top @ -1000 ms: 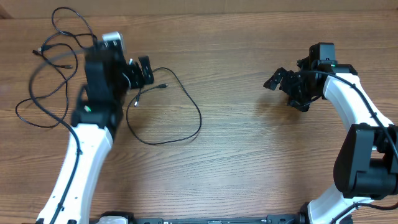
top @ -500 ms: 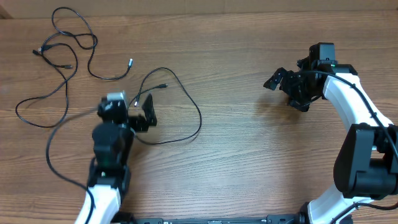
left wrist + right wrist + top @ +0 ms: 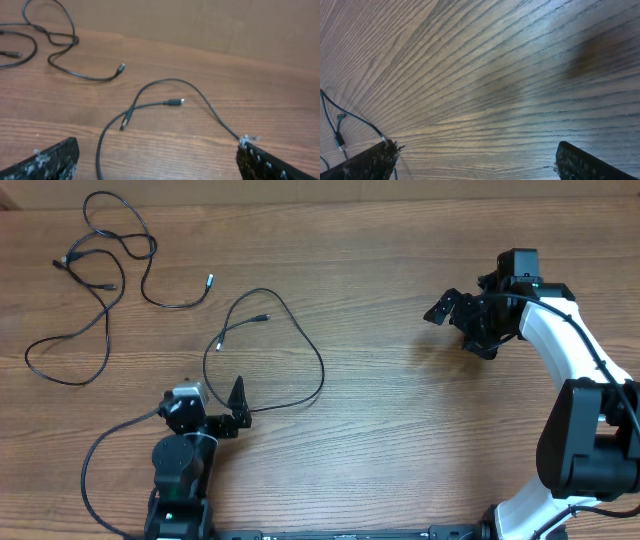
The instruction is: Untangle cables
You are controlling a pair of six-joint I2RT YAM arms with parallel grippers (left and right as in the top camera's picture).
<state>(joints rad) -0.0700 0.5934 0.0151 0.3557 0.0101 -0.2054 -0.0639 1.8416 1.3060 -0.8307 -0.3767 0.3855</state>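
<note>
There are two lots of cables on the table (image 3: 380, 440). A messy bunch (image 3: 100, 260) lies far out at 10 o'clock, and its cords cross each other in a few spots. A big loop (image 3: 322, 372) lies at 9 o'clock, apart from the bunch, with its two small plug ends close together at its top.

The left pincer (image 3: 222, 408) is well above the table at 7 o'clock, with its fingers spread wide and nothing in them. The bottom of the loop lies well below one finger. They do not touch. The right pincer (image 3: 455, 330) is at 2 o'clock, spread wide too and holding nothing, far from all the cables.

If the left pincer comes down and moves sideways, that finger might hook the loop and drag it back into the bunch. A hard pull on one end of the bunch might make a tight knot. The cords are thin and flat on the wood, so they might slip out of a pinch.
</note>
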